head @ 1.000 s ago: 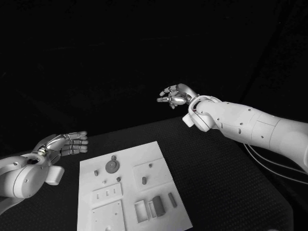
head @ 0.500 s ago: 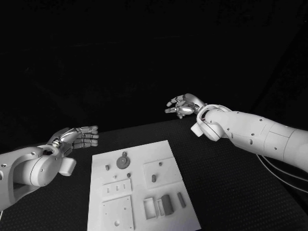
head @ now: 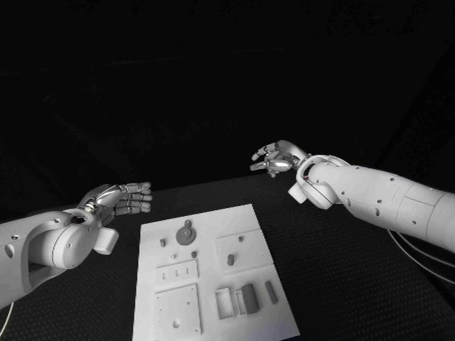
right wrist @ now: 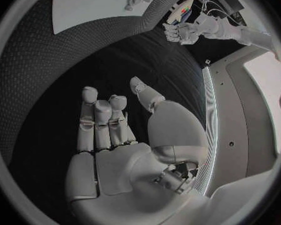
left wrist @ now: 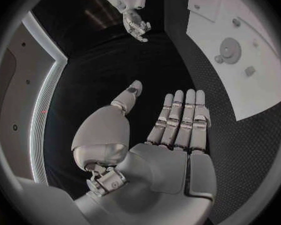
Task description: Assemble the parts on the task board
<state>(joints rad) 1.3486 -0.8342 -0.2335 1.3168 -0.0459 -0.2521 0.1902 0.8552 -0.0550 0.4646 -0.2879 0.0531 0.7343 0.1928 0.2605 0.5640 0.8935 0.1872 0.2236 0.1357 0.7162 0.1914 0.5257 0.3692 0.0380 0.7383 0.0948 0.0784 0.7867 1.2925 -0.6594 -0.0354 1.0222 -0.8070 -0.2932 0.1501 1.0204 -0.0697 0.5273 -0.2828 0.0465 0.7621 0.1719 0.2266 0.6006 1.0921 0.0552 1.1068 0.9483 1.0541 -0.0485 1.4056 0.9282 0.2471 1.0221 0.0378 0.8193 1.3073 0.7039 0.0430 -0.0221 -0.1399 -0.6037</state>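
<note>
task board lies flat at table centre, small parts spread across it. left hand, at 10 o'clock off the board, fingers straight and together, empty. right hand, at 1 o'clock, fingers loosely curled, empty. parts look light, rigid, likely slippery; pinch their long sides.

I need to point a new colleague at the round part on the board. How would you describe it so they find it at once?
Start from the white rectangular task board in the middle of the black table, between the two hands. Go to its far end, on the side of the left hand: there lies the round grey disc part. It is the only large circular piece; its neighbours are small pegs and rectangular blocks.
</note>
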